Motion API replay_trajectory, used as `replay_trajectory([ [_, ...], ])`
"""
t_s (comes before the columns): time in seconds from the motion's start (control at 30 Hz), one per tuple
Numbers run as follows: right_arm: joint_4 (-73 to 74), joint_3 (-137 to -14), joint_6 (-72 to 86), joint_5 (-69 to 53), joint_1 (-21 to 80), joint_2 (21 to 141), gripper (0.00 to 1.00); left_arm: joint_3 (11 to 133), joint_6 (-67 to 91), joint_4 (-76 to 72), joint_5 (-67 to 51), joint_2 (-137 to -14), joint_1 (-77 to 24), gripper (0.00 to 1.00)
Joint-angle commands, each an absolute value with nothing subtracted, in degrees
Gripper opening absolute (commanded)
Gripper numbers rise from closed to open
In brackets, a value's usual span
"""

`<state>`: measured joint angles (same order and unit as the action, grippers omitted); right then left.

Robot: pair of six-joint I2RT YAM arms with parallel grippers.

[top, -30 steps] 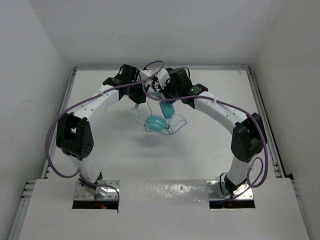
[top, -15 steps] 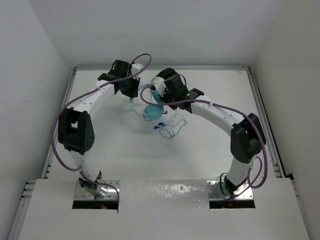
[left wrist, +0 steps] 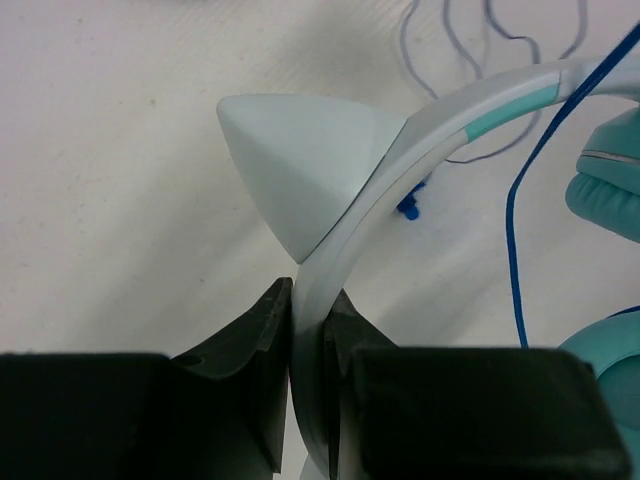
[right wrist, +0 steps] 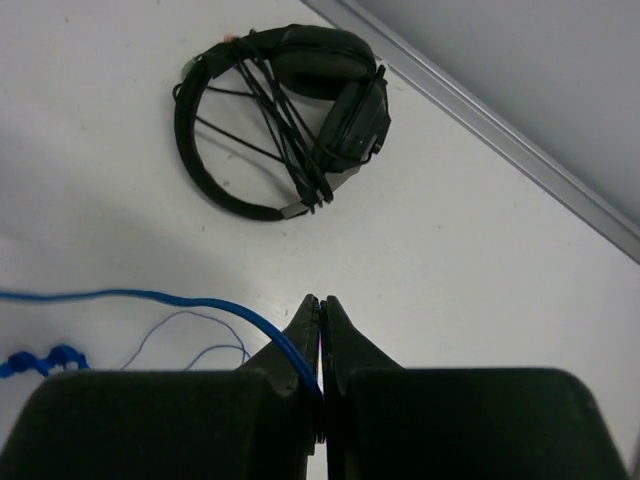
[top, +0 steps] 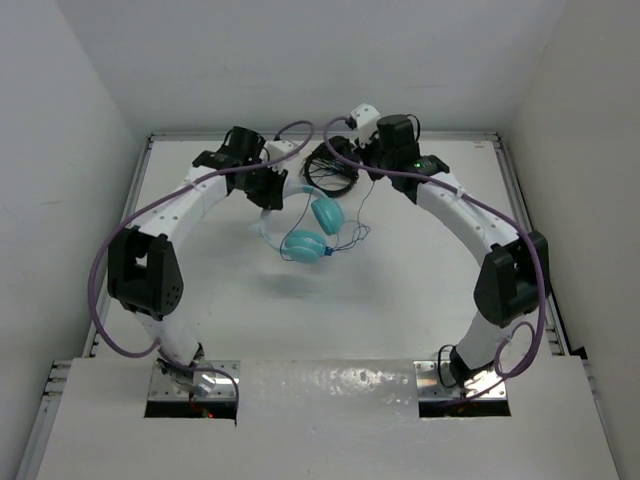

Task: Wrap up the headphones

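Observation:
The turquoise headphones hang just above the table, with two round cups (top: 327, 213) and a pale headband (top: 267, 230). My left gripper (top: 270, 192) is shut on the headband (left wrist: 420, 140), next to a pale pointed ear on it (left wrist: 300, 160); its jaws (left wrist: 310, 300) pinch the band. Both cups show at the right of the left wrist view (left wrist: 610, 190). My right gripper (top: 368, 165) is shut on the thin blue cable (top: 357, 215), held up behind the cups. In the right wrist view the cable (right wrist: 150, 295) runs left from the closed fingers (right wrist: 320, 305).
Black headphones (top: 333, 172) wrapped in black cable lie at the back of the table, just ahead of my right gripper (right wrist: 290, 120). The table's raised back rim (top: 450, 135) and white walls close in behind them. Loose loops of cable (top: 350, 245) lie right of the cups.
My right gripper has moved back and to the right, away from the cups, drawing the blue cable up with it. The black headphones are uncovered. The cups have swung apart under my left gripper.

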<state>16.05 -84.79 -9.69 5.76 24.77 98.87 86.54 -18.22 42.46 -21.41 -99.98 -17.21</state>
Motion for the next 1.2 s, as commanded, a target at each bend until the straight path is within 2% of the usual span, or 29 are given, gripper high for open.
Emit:
replay_trajectory([
  [0.0, 10.7, -82.1, -3.6, 1.0, 20.0, 96.4, 0.0, 90.0, -18.2, 42.6, -30.5, -92.0, -17.1, 0.0],
  [0.13, 5.5, -75.8, -1.0, -3.1, 17.3, 95.9, 0.0, 91.9, -13.6, 40.2, -31.0, -86.7, -14.8, 0.0],
  [0.3, 0.7, -69.4, -1.8, -10.4, 20.4, 95.4, 0.26, 98.6, -6.0, 41.4, -26.1, -84.6, -13.9, 0.0],
  [0.33, -5.1, -66.1, -1.5, -10.5, 21.1, 95.2, 0.36, 99.3, -4.5, 41.5, -25.4, -84.6, -13.9, 0.0],
  [0.37, -8.0, -64.7, -0.5, -10.9, 22.2, 95.0, 0.5, 101.1, -2.1, 41.7, -24.5, -84.9, -13.9, 0.0],
  [0.5, -24.1, -58.5, 6.9, -13.4, 22.8, 95.4, 0.7, 107.1, 1.5, 43.1, -22.8, -86.1, -13.9, 0.0],
  [0.6, -33.5, -55.9, 11.2, -17.8, 22.8, 97.0, 0.74, 111.6, 2.6, 43.6, -22.0, -87.0, -13.8, 0.0],
  [0.8, -43.1, -53.4, 18.1, -18.9, 23.1, 101.7, 0.77, 115.8, 4.8, 44.2, -22.7, -88.5, -13.5, 0.0],
  [1.0, -43.5, -53.3, 19.6, -13.5, 23.5, 107.1, 0.75, 117.5, 9.3, 42.7, -27.1, -90.3, -10.6, 0.0],
  [1.13, -46.7, -53.3, 24.3, -14.3, 23.8, 111.8, 0.52, 118.1, 13.1, 41.5, -27.7, -91.9, -8.1, 0.0],
  [1.17, -47.1, -53.1, 25.0, -14.5, 23.9, 112.1, 0.37, 118.0, 14.9, 40.7, -27.4, -92.3, -7.3, 0.0],
])
